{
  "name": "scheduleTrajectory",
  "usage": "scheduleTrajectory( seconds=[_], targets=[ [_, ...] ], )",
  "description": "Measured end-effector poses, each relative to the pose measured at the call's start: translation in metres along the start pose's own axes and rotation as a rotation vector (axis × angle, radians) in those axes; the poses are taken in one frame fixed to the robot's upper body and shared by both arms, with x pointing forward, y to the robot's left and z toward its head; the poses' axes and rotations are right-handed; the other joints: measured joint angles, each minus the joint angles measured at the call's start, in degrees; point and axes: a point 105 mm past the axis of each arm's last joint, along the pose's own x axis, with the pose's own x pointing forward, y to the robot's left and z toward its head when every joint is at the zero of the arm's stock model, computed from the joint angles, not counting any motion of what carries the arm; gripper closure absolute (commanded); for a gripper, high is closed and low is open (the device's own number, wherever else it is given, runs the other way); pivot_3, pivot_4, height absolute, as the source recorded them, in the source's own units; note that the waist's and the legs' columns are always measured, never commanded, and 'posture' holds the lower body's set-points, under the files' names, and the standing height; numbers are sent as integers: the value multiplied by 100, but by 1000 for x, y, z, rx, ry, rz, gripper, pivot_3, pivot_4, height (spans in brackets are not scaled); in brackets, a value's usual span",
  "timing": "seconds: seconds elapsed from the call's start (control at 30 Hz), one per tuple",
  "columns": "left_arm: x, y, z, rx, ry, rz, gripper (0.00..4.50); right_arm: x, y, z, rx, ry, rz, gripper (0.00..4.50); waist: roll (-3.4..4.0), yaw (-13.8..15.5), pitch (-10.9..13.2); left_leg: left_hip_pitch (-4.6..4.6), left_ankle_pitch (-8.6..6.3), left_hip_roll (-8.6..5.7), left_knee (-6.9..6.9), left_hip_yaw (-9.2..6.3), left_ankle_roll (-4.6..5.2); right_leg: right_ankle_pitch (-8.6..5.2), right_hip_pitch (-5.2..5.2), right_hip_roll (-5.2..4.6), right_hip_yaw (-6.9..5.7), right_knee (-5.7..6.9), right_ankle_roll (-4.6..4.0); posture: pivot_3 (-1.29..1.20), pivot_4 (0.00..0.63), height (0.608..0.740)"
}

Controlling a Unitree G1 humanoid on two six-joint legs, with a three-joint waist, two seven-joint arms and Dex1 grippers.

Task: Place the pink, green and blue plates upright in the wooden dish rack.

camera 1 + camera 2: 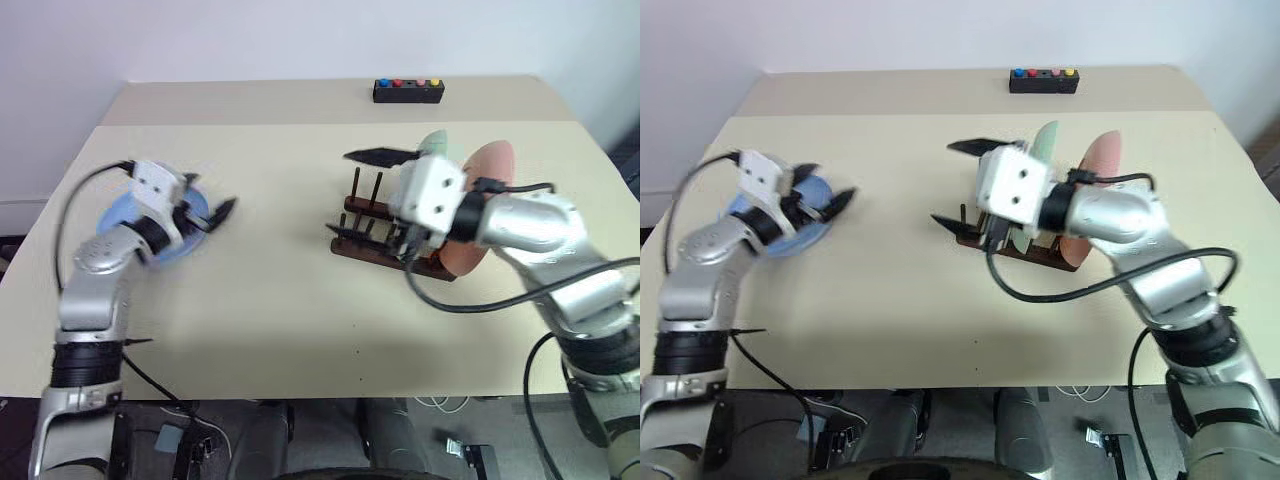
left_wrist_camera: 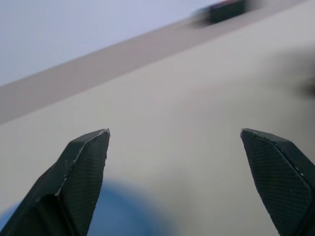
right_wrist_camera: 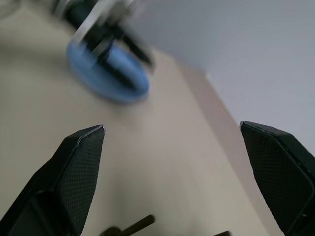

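Blue plate (image 1: 128, 222) lay flat on table (image 1: 280, 300) far left, w/ left gripper (image 1: 825, 198) over it, jaws wide, empty — pink plate (image 1: 1095, 175) & green plate (image 1: 1044, 145) stood in wooden dish rack (image 1: 375, 235), right gripper (image 1: 958, 182) spread wide in front, button box (image 1: 408, 91) at back.

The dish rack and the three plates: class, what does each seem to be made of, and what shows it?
Wooden dish rack: dark brown stained wood, judging by its thin dowel-like pegs. Pink plate, green plate and blue plate: flat matte colour with no glare, so plastic or matte-glazed ceramic; the look leaves that open.
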Motion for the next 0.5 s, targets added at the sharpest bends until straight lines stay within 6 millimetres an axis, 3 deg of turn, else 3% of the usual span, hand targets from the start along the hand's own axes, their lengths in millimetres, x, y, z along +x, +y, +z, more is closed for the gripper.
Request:
scheduleTrajectory(
  seconds=[0.13,0.2,0.33,0.5],
  targets=[
    [-12,60,-30,-6,216,321,11,14,11,-7,-42,-14,26,0,-10,-13,3,0,0,0,-3,-6,0,0,-3,2,-4,4,0,0,150,740],
    [-20,75,-42,-8,291,398,11,16,15,-12,-49,-5,38,0,-11,-14,4,0,0,0,-3,-5,0,0,-3,1,-4,4,0,0,150,740],
    [-40,89,-82,-107,514,504,11,21,23,-17,-45,-7,47,0,-16,-11,4,0,1,0,-1,-9,-3,1,-4,3,-6,13,-1,0,150,740],
    [-45,92,-91,-187,587,531,11,24,25,-19,-44,-6,48,0,-32,13,-1,0,5,0,1,-11,-10,2,-2,3,-9,14,-2,0,150,740]
  ],
)
